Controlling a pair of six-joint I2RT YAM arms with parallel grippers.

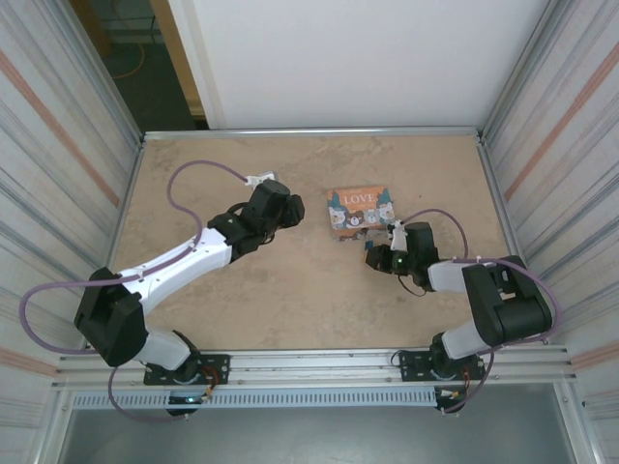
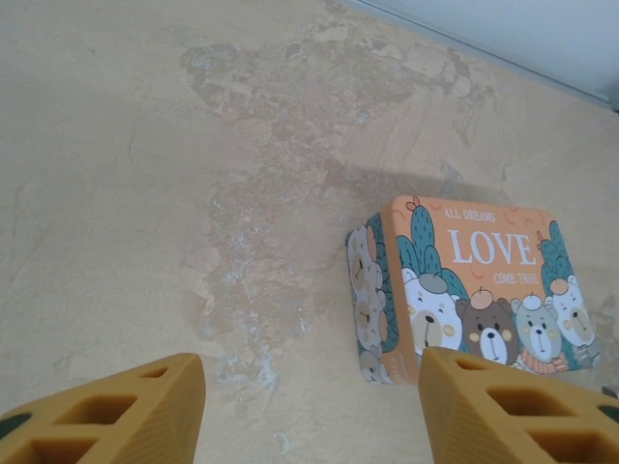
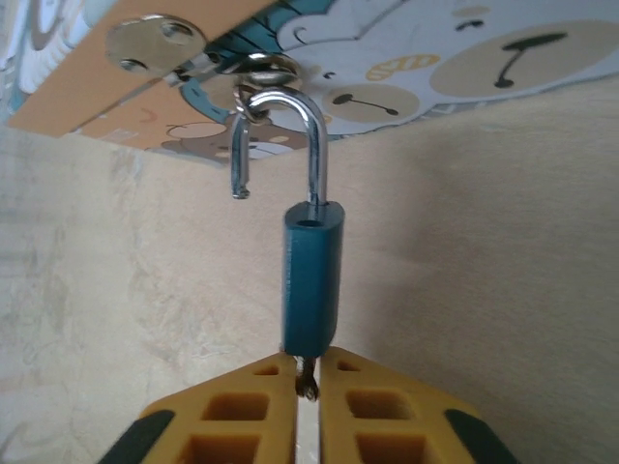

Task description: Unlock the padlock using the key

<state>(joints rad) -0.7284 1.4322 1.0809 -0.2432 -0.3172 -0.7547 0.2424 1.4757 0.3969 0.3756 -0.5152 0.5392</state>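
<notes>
The table (image 1: pixel 319 300) carries the LOVE tin (image 2: pixel 484 290). Beside the tin, the left gripper (image 2: pixel 309 396) hovers spread wide and empty. The blue padlock (image 3: pixel 311 285) is hooked through the tin's clasp, its shackle (image 3: pixel 314 126) sprung open. The right gripper (image 3: pixel 308 372) pinches the key (image 3: pixel 308 389) at the padlock's base.

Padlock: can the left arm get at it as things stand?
Probably not directly: the padlock is hooked on the tin at its near side, the right gripper on its key; the open left gripper faces the tin's left end.
</notes>
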